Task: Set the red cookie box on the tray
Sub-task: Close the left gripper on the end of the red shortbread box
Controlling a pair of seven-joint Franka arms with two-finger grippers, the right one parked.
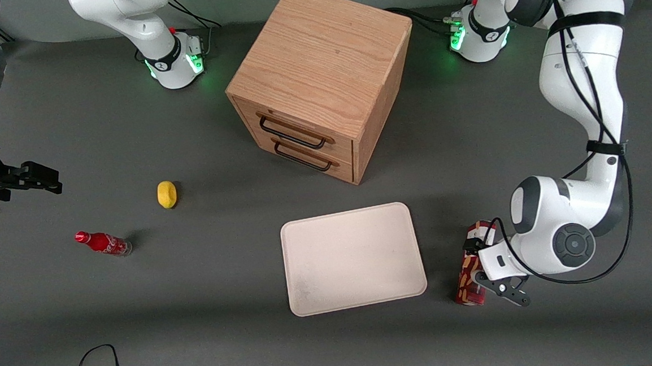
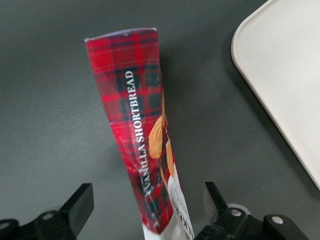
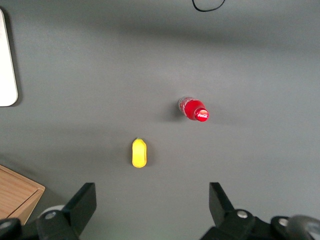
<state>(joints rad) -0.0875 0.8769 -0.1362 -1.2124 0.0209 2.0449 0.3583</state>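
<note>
The red cookie box (image 1: 469, 282) is a long tartan-red carton with biscuit pictures, on the dark table beside the tray (image 1: 353, 257), toward the working arm's end. My left gripper (image 1: 481, 265) is right over the box. In the left wrist view the box (image 2: 135, 125) runs between the two black fingers (image 2: 80, 206), its white end panel nearest the camera. The gripper (image 2: 147, 210) is open, with a gap on each side of the box. The cream-white tray (image 2: 285, 65) has nothing on it.
A wooden two-drawer cabinet (image 1: 320, 81) stands farther from the front camera than the tray. A yellow lemon (image 1: 166, 194) and a small red soda bottle (image 1: 103, 242) lie toward the parked arm's end. A black cable (image 1: 96, 361) loops at the table's near edge.
</note>
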